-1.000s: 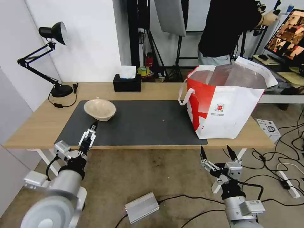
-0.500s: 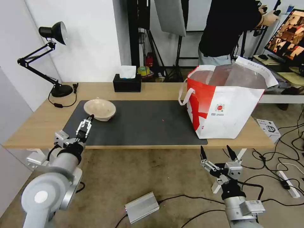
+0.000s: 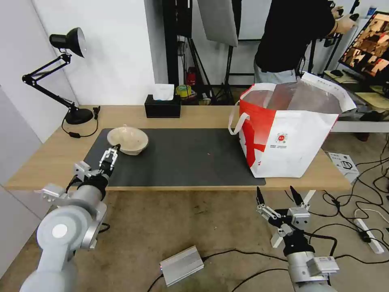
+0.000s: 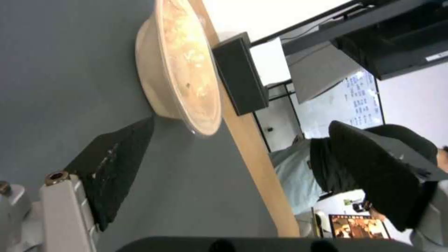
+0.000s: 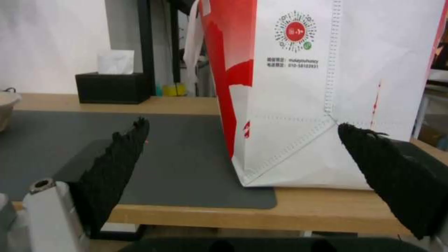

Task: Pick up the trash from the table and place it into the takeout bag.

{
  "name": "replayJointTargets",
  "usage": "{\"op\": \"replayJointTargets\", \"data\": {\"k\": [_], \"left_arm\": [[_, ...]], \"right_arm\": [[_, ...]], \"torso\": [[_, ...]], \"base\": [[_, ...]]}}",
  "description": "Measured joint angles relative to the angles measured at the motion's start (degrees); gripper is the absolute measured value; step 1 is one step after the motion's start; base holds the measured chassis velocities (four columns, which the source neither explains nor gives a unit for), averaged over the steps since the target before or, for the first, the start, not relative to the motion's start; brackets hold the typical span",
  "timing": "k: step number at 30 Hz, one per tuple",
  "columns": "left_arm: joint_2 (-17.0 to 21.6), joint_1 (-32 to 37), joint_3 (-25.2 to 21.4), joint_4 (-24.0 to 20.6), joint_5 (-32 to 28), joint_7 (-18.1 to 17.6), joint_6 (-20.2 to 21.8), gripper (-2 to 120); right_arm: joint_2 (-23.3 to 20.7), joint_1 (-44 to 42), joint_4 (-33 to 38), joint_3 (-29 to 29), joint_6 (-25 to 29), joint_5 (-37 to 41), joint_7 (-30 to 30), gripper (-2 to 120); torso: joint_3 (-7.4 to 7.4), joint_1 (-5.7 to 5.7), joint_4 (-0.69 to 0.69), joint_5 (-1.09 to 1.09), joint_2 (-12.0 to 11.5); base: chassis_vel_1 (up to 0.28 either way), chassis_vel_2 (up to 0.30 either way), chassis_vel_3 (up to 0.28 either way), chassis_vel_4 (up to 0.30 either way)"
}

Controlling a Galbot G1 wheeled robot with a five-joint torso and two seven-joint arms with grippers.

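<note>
Left gripper, jaws parted, is closing in on pulp bowl from 7 o'clock | right gripper is idling agape by the table's near edge, 6 o'clock of takeout bag | grasp imminent, judged.

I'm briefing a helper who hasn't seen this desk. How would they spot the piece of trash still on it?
Find the long wooden table with a dark mat. Near the mat's far left corner, toward the lamp, sits a pulp bowl, with the left gripper just in front of it. It is beige, round and shallow, unlike the black tissue box and the red-and-white bag.
</note>
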Motion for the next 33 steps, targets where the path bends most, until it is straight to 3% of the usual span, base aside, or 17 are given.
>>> {"op": "replayJointTargets", "data": {"k": [22,33], "left_arm": [[3.2,-8.2,4.0,10.6,-0.5,-2.1,-0.7,100],[4.3,-13.7,7.0,15.0,-1.0,-4.8,-1.6,100]], "right_arm": [[0.0,0.0,0.0,0.0,0.0,0.0,0.0,100],[0.0,0.0,0.0,0.0,0.0,0.0,0.0,100]], "torso": [[0.00,0.00,0.00,0.01,0.0],[0.00,0.00,0.00,0.00,0.0]], "base": [[0.000,0.000,0.000,0.000],[0.000,0.000,0.000,0.000]]}}
